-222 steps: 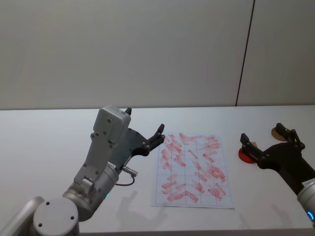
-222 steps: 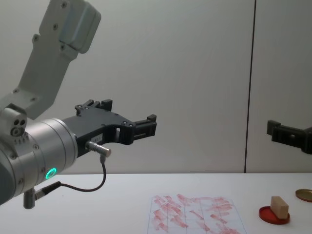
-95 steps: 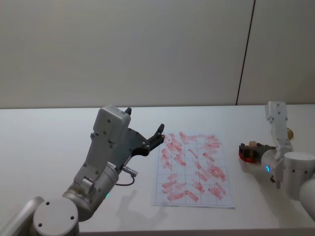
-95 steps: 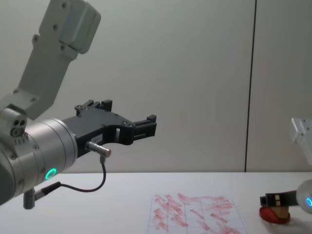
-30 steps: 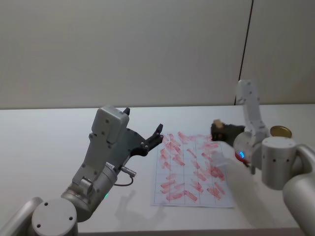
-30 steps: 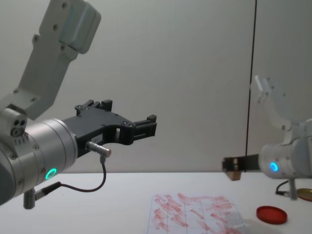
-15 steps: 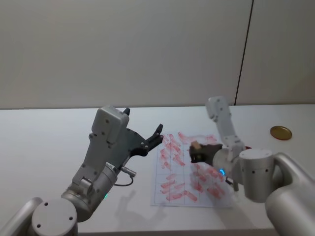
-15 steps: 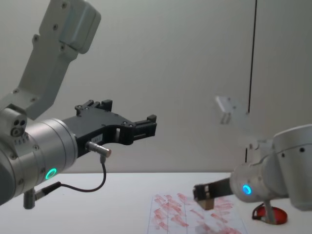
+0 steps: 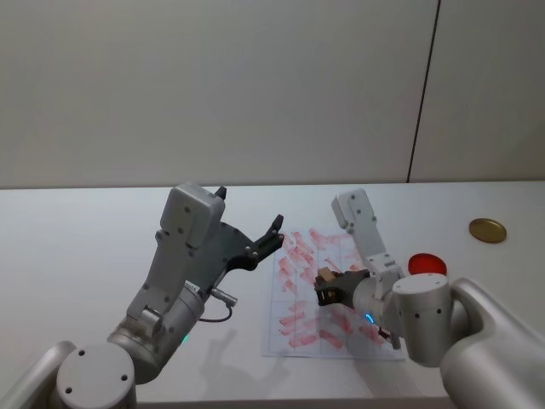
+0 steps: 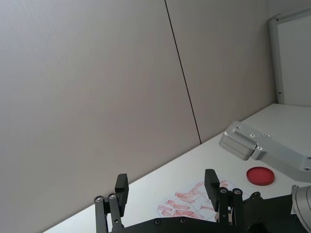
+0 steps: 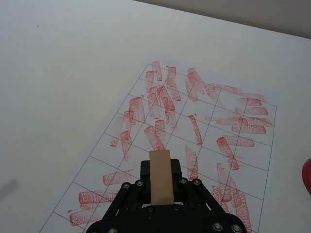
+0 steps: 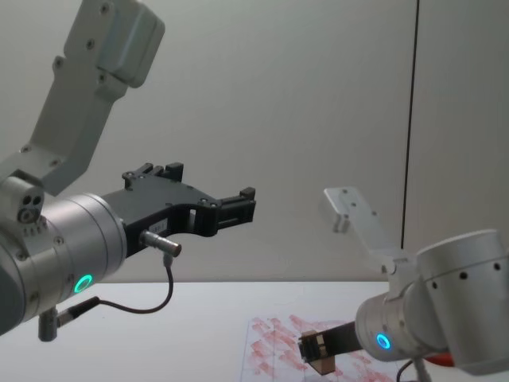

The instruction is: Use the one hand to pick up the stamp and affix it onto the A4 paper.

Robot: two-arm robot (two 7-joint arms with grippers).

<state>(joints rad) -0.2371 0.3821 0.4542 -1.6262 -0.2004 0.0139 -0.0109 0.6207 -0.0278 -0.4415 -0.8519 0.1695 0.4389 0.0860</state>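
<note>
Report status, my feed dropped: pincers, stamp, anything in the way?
Right pincer shut on the stamp, over the A4 paper. Left pincer open, parked raised left of the sheet. Red ink pad off to the right, nothing blocking.

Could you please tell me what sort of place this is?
Probably a robotics lab or test room: a white table, plain grey wall panels, and an A4 paper crowded with red prints, over which the right hand holds the stamp; the left hand is raised, open.

Soft, even, bright light spreads over the room. In the head view the matte white table (image 9: 77,256) carries a faint, soft-edged grey shadow (image 9: 223,342) toward seven o'clock.
</note>
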